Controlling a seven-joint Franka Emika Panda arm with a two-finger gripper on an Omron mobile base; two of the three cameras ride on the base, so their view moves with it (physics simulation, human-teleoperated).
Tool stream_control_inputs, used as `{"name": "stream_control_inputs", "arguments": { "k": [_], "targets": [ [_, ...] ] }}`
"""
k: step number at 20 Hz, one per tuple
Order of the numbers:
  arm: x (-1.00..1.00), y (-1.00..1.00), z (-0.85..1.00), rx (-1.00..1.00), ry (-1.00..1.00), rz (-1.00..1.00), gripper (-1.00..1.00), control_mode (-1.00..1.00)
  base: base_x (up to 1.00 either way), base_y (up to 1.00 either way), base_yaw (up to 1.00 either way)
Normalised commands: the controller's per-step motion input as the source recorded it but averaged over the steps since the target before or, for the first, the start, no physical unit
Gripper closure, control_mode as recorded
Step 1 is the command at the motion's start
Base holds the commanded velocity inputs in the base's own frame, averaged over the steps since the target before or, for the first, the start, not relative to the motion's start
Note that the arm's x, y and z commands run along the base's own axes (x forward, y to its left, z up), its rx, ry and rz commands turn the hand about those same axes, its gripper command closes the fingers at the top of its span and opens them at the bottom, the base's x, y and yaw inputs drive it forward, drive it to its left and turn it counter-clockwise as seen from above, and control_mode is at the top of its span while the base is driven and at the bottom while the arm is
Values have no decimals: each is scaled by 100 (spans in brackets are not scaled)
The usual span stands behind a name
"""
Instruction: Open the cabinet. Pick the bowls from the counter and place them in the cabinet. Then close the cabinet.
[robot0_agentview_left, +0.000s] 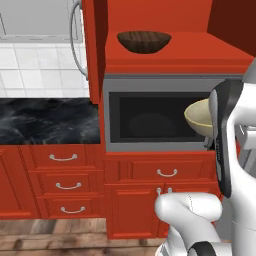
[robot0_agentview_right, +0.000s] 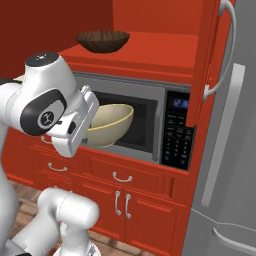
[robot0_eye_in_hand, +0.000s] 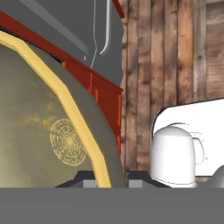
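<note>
The red cabinet (robot0_agentview_left: 175, 55) stands open, its doors (robot0_agentview_right: 205, 60) swung wide to either side. On its floor sits the dark brown bowl (robot0_agentview_left: 144, 41) (robot0_agentview_right: 103, 41), upright. The pale beige bowl (robot0_agentview_left: 197, 117) (robot0_agentview_right: 110, 122) hangs in the air in front of the microwave, below the cabinet. My gripper (robot0_eye_in_hand: 110, 178) is shut on its rim, which runs between the two fingertips (robot0_eye_in_hand: 87, 179) in the hand view; the bowl's inside (robot0_eye_in_hand: 43, 131) takes up the left of that view. The black counter (robot0_agentview_left: 47, 120) lies to the left, bare.
A built-in microwave (robot0_agentview_left: 155, 117) (robot0_agentview_right: 150, 125) sits right under the cabinet, with red drawers (robot0_agentview_left: 165, 172) below. A grey fridge (robot0_agentview_right: 230, 150) stands close on the right. The open left door (robot0_agentview_left: 92, 50) juts out over the counter's end.
</note>
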Motion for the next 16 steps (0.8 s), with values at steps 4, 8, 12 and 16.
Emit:
{"name": "stream_control_inputs", "arguments": {
  "k": [4, 8, 12, 16],
  "targets": [
    [0, 0, 0, 0, 0, 0, 100, 100, 63, 0, 0],
    [0, 0, 0, 0, 0, 0, 100, 100, 5, 0, 0],
    [0, 0, 0, 0, 0, 0, 100, 100, -13, -1, 0],
    [0, 0, 0, 0, 0, 0, 100, 100, -2, -3, -7]
  ]
}}
